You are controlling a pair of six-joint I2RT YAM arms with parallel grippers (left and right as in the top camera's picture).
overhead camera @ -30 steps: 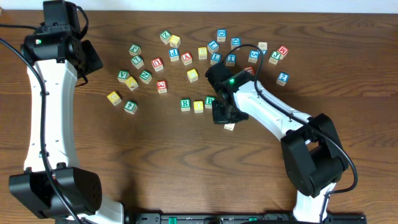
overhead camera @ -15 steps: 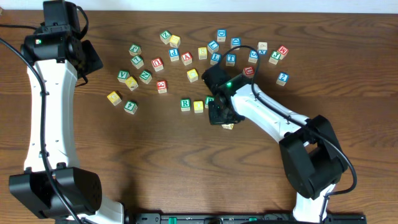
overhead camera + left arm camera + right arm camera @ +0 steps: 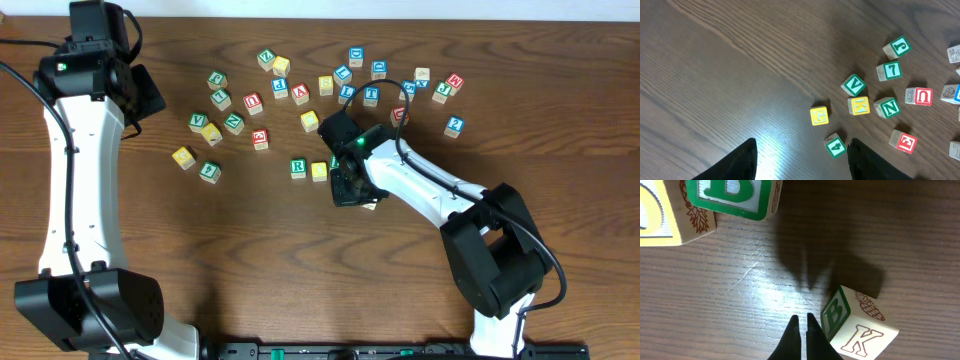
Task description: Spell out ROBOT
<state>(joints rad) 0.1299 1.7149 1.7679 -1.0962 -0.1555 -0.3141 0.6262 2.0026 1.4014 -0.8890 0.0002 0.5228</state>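
In the overhead view the green-framed R cube and a yellow cube stand side by side. A green-framed B cube is to their right, mostly hidden under my right gripper from above. The right wrist view shows the yellow cube beside that B. My right gripper is shut and empty, its tips just left of a loose cube with a green B side and an outlined K on top. The blue-framed T cube sits at the back. My left gripper is open and empty, high at the left.
Several other letter cubes lie scattered at the back and left: yellow cubes, a green 4 cube, a red cube. The loose cube lies just right of my right gripper.
My right gripper has moved slightly left toward the R, yellow, B row. The loose cube stays about where it was. The left arm has not moved.
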